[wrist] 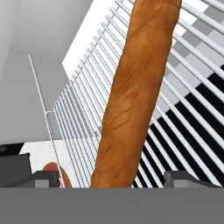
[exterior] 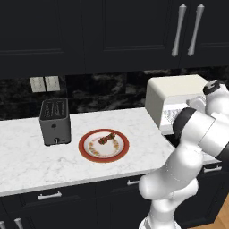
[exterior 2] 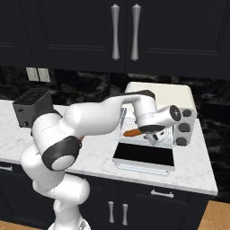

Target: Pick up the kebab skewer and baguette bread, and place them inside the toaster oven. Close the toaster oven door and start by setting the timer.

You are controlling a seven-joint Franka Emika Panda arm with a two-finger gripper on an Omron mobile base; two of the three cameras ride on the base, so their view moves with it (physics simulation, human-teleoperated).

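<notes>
Tool (wrist: 111, 179) open wide, holding nothing, baguette (wrist: 135, 96) lying on the rack (wrist: 188, 109) between its fingers; pulling back carelessly could drag it off.

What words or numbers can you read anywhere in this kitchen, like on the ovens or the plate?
None can be read.
Toaster oven: the cream body shows no lettering, and its knobs carry no marks that can be made out.
Slot toaster: plain dark grey, no label visible.
Plate: a red rim, no writing.
Wall outlets: blank.
Baguette bread and wire rack: no text.
</notes>
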